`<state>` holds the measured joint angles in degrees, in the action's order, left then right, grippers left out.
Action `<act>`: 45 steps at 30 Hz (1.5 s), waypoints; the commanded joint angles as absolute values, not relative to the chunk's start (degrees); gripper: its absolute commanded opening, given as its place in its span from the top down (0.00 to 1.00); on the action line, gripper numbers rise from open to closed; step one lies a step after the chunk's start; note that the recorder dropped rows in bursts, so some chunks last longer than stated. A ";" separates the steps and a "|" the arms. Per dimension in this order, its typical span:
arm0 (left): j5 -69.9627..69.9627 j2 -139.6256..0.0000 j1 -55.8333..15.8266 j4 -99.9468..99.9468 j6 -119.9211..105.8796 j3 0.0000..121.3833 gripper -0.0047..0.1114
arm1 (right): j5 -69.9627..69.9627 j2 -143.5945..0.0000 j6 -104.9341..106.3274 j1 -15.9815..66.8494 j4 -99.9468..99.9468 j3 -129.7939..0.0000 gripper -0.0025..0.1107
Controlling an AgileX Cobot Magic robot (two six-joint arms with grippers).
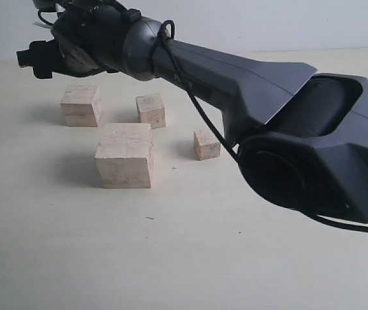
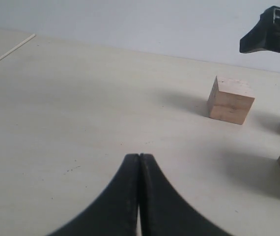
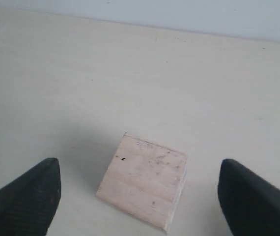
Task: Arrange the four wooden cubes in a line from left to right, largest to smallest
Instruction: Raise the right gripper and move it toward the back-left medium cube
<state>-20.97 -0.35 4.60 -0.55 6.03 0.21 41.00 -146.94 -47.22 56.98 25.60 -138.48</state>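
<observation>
The right gripper [image 3: 140, 196] hangs with its fingers [image 3: 24, 199] spread wide over the second cube [image 3: 142, 189]. That cube sits on the table [image 1: 190, 258] at the back left, behind the big cube [image 1: 124, 155]. The third cube [image 1: 151, 110] and small cube [image 1: 206, 144] lie further right. The left gripper [image 2: 139, 196] is pressed together and empty, off to the side. A grasp looks to be the step in hand. The second cube sits skewed to the jaws, so the wrist should turn until the pads face two flat sides rather than corners. The gripper should then drop straight and centred, and close low on the wood. The cube probably belongs just right of the big cube, so it should be lifted well clear when crossing.
</observation>
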 commanded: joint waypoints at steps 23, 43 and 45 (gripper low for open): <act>-20.44 0.00 4.63 -0.59 6.24 0.00 0.96 | 38.55 -145.89 -50.49 57.00 25.13 -138.83 0.26; -20.44 0.00 4.63 -0.59 6.24 0.00 0.96 | 34.05 -148.18 -6.42 54.17 14.67 -138.83 0.27; -20.44 0.00 4.63 -0.59 6.24 0.00 0.96 | 38.33 -147.90 1.19 54.17 11.10 -138.83 0.30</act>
<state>-20.97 -0.25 4.60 -0.55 6.03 0.21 33.26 -149.23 -11.07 54.42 15.19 -138.46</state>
